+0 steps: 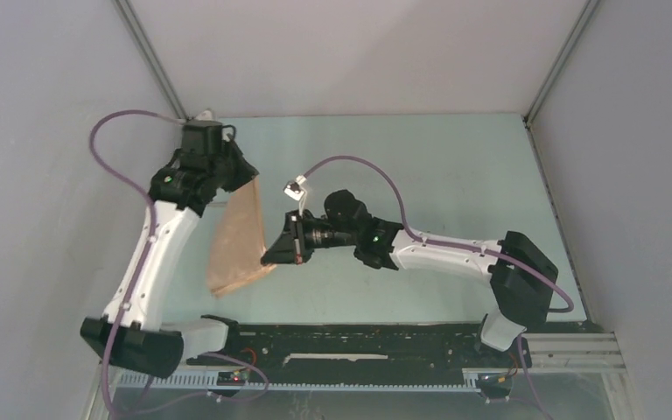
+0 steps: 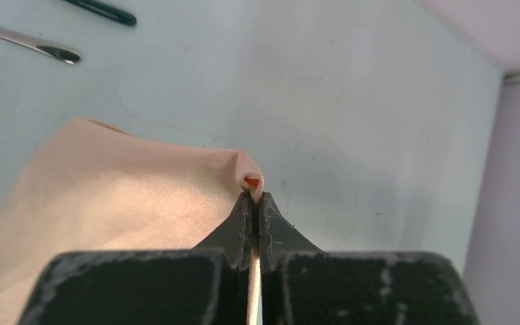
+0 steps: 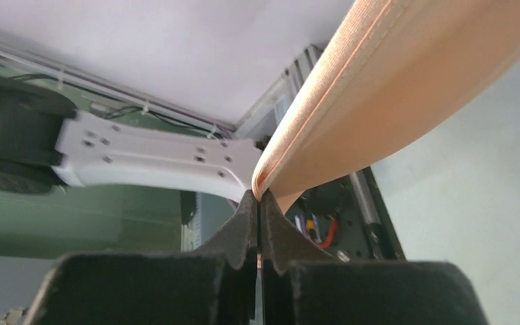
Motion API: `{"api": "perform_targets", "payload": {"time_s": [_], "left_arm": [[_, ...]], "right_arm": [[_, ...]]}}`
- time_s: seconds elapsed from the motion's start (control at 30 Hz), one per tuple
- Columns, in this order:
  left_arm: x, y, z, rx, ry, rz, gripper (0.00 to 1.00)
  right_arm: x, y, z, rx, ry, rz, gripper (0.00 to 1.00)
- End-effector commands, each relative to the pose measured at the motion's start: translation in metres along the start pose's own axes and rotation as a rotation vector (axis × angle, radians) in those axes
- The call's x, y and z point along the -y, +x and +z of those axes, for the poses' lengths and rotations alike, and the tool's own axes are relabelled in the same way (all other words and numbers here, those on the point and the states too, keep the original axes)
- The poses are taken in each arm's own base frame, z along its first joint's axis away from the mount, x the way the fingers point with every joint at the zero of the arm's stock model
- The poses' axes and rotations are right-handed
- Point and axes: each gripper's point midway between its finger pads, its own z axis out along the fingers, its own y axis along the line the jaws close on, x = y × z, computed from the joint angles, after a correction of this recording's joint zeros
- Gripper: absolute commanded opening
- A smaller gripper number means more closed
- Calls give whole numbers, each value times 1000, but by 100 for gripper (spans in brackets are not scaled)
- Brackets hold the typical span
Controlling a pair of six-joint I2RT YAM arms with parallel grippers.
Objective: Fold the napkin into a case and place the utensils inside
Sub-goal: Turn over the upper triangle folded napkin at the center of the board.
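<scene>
The left gripper (image 2: 257, 201) and right gripper (image 3: 258, 201) each clamped a napkin (image 1: 238, 238) edge; folding likely required even tension and aligned edges.

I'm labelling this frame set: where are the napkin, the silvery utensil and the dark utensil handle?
napkin (image 1: 236, 236): top external view, middle of the cloth.
silvery utensil (image 2: 57, 51): left wrist view, its wider end.
dark utensil handle (image 2: 112, 13): left wrist view, near its rounded end.

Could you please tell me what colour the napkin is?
Peach, a light orange, plain with no pattern; the napkin shows best in the left wrist view.
</scene>
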Motion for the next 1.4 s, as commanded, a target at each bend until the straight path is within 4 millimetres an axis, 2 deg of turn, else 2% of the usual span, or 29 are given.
{"api": "perform_targets", "payload": {"time_s": [0.0, 0.07, 0.13, 0.17, 0.27, 0.33, 0.4, 0.5, 0.8, 0.87, 0.9, 0.93, 1.03, 1.07, 1.1, 1.2, 1.3, 1.37], "left_arm": [[8, 19, 81, -17, -105, 91, 0], [22, 38, 118, -57, -130, 136, 0], [38, 59, 154, -102, -144, 177, 0], [40, 75, 179, -123, -174, 209, 0], [61, 102, 220, -148, -161, 223, 0], [77, 116, 239, -155, -138, 232, 0], [88, 125, 251, -153, -131, 241, 0], [100, 138, 260, -166, -115, 260, 0], [115, 162, 281, -225, -42, 255, 0], [123, 166, 286, -250, -10, 265, 0], [128, 168, 287, -261, 7, 265, 7], [132, 169, 287, -273, 27, 265, 22], [141, 165, 279, -277, 47, 283, 62], [145, 161, 273, -280, 59, 295, 70], [148, 159, 266, -293, 69, 305, 75], [153, 146, 234, -291, 104, 322, 81], [151, 137, 191, -287, 155, 340, 85], [142, 144, 164, -325, 192, 349, 85]], "right_arm": [[37, 47, -19, -97, -67, 176, 0], [75, 57, -35, -66, -27, 228, 0], [115, 78, -53, -70, 33, 283, 0], [131, 88, -62, -73, 56, 316, 0], [175, 109, -89, -63, 138, 384, 0], [195, 123, -104, -57, 174, 434, 0], [205, 130, -115, -41, 183, 485, 0], [213, 134, -121, -35, 228, 542, 0], [232, 141, -136, -10, 375, 615, 0], [236, 142, -141, -7, 411, 613, 1], [235, 141, -142, -6, 418, 611, 11], [236, 142, -143, -5, 431, 615, 24], [241, 141, -153, 5, 504, 602, 45], [240, 140, -157, 5, 525, 594, 53], [240, 139, -162, 7, 547, 583, 59], [233, 132, -179, 20, 614, 505, 72], [227, 123, -192, 33, 635, 470, 74], [227, 117, -198, 44, 636, 461, 72]]}}
